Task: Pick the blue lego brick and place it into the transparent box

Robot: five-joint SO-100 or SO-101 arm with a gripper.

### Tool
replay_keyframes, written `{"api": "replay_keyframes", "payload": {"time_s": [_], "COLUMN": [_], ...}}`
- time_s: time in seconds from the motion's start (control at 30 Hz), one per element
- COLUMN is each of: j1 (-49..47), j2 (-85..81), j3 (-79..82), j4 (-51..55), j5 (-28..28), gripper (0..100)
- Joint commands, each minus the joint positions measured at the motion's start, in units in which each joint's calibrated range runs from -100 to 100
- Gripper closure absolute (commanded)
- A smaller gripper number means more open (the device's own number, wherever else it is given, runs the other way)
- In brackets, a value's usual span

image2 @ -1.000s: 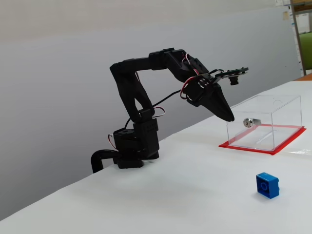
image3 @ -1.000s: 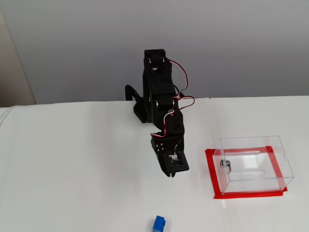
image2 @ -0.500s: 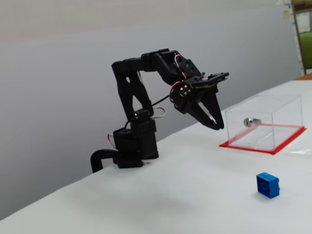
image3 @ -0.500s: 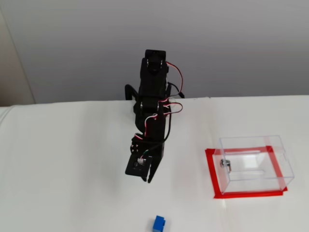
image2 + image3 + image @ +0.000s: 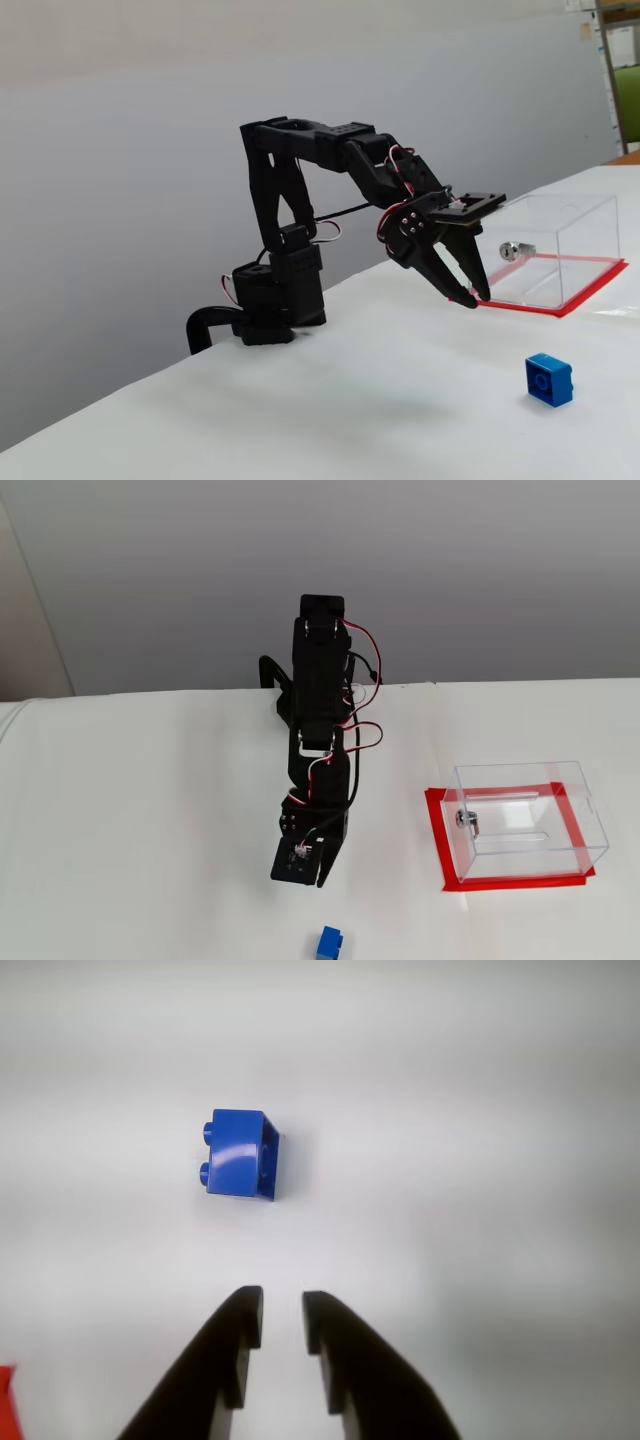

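Step in hand: approach to the blue lego brick (image 5: 240,1155). The gripper (image 5: 283,1318) hangs above the table with its jaws slightly apart and nothing between them.

The brick lies free on the white table (image 5: 480,1110), left of centre in the upper wrist view, well apart from the transparent box (image 5: 545,250).

Widen the jaws, shift toward frame left, then descend to straddle the brick's flat sides.

The brick lies on its side, studs pointing frame left. It looks oblong, with its long axis up-down in frame.

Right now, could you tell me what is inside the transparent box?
The transparent box is empty; the small silver metal cylinder is a lock fixed in its left wall in that fixed view. The blue lego brick is not inside; it lies on the table. The clear walls hide nothing.
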Motion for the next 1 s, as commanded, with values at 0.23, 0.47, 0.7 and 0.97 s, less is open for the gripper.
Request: {"api": "replay_keyframes", "payload": {"time_s": [0.23, 0.47, 0.7, 0.97], "j1": [-1.95, -3.13, -3.94, -5.87], "j2": [7.54, 12.97, 19.08, 25.7], "j3": [-12.75, -19.44, -25.23, -30.75], "j4": [-2.44, -2.44, -2.44, -2.09], "j5": [-0.02, -0.28, -0.43, -0.49], "gripper": [80, 71, 71, 71]}}
